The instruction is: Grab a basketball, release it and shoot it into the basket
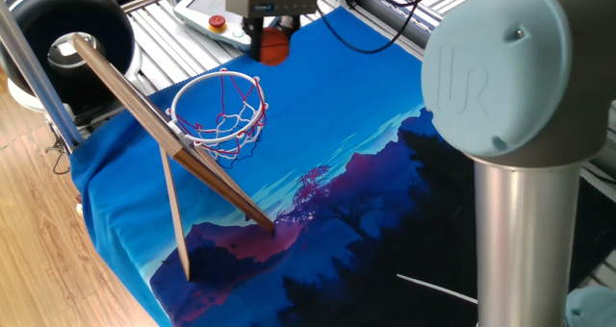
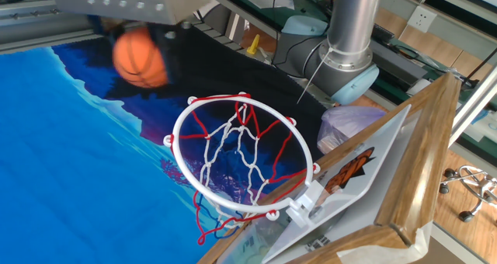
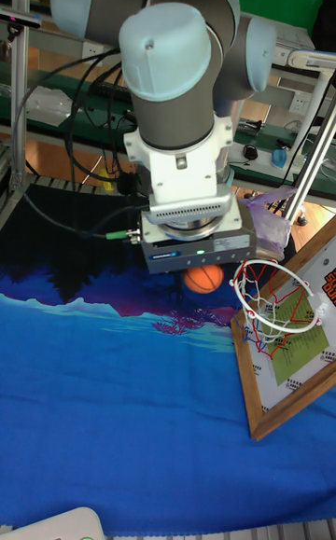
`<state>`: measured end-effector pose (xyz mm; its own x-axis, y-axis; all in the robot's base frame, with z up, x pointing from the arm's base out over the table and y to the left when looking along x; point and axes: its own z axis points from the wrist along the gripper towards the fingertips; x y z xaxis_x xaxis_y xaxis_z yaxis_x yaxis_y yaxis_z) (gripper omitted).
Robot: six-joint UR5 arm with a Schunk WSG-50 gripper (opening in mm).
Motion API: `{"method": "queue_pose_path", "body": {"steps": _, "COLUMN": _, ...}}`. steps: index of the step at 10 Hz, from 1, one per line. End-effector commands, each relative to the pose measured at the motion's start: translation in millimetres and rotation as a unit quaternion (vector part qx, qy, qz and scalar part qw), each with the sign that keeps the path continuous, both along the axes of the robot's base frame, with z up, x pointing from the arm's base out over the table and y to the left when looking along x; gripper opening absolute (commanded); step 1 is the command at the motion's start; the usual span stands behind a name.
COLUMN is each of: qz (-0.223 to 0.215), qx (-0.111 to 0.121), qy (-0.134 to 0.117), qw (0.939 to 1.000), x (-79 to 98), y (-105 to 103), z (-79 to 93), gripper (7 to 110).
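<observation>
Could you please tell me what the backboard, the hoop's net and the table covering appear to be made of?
The backboard looks like a white printed panel, with a wooden frame along its edge. The net seems knotted red and white string under a white, probably plastic, ring. The table covering appears to be printed fabric, matte and slightly wrinkled.

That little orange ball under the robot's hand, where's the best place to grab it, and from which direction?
Probably across its widest middle, coming straight down from above. The basketball is round, so only opposite sides at the middle keep it from squirting out. That is how the gripper seems to have it: the ball hangs under the jaws, beside the basket.
</observation>
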<state>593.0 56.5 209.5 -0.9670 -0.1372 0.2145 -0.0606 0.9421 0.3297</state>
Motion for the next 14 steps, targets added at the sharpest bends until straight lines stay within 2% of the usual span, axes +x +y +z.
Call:
{"method": "queue_pose_path", "body": {"steps": 1, "qz": 0.039, "qx": -0.069, "qy": -0.036, "qw": 0.9962, "x": 8.8, "y": -49.6, "z": -11.6, "gripper": 7}}
{"method": "queue_pose_path", "body": {"steps": 2, "qz": 0.05, "qx": -0.092, "qy": -0.046, "qw": 0.9935, "x": 12.8, "y": -62.5, "z": -14.2, "gripper": 7}}
{"method": "queue_pose_path", "body": {"steps": 3, "qz": 0.045, "qx": -0.088, "qy": -0.045, "qw": 0.9941, "x": 12.5, "y": -60.2, "z": -13.8, "gripper": 7}}
{"method": "queue_pose_path", "body": {"steps": 4, "qz": 0.028, "qx": -0.064, "qy": -0.03, "qw": 0.9971, "x": 6.9, "y": -46.2, "z": -10.7, "gripper": 7}}
{"method": "queue_pose_path", "body": {"steps": 5, "qz": -0.018, "qx": -0.001, "qy": 0.022, "qw": 0.9996, "x": -10.2, "y": -7.2, "z": 4.5, "gripper": 7}}
{"method": "queue_pose_path", "body": {"steps": 6, "qz": -0.068, "qx": 0.068, "qy": 0.081, "qw": 0.992, "x": -22.9, "y": 39.0, "z": 29.3, "gripper": 7}}
{"method": "queue_pose_path", "body": {"steps": 7, "qz": -0.14, "qx": 0.171, "qy": 0.157, "qw": 0.9626, "x": -25.7, "y": 104.8, "z": 75.0, "gripper": 7}}
{"method": "queue_pose_path", "body": {"steps": 8, "qz": -0.212, "qx": 0.277, "qy": 0.202, "qw": 0.915, "x": -6.0, "y": 159.3, "z": 120.3, "gripper": 7}}
{"method": "queue_pose_path", "body": {"steps": 9, "qz": -0.239, "qx": 0.354, "qy": 0.186, "qw": 0.8851, "x": 17.5, "y": 186.5, "z": 146.0, "gripper": 22}}
{"method": "queue_pose_path", "body": {"steps": 10, "qz": -0.212, "qx": 0.281, "qy": 0.126, "qw": 0.9274, "x": 15.7, "y": 162.3, "z": 102.9, "gripper": 22}}
{"method": "queue_pose_path", "body": {"steps": 11, "qz": -0.149, "qx": 0.199, "qy": 0.089, "qw": 0.9645, "x": 1.2, "y": 119.9, "z": 67.4, "gripper": 66}}
{"method": "queue_pose_path", "body": {"steps": 12, "qz": -0.093, "qx": 0.078, "qy": 0.053, "qw": 0.9912, "x": -5.6, "y": 56.4, "z": 27.3, "gripper": 66}}
{"method": "queue_pose_path", "body": {"steps": 13, "qz": -0.08, "qx": 0.025, "qy": 0.037, "qw": 0.9958, "x": -2.8, "y": 28.7, "z": 13.5, "gripper": 66}}
{"method": "queue_pose_path", "body": {"steps": 14, "qz": -0.088, "qx": 0.122, "qy": 0.057, "qw": 0.987, "x": -5.6, "y": 68.4, "z": 38.1, "gripper": 22}}
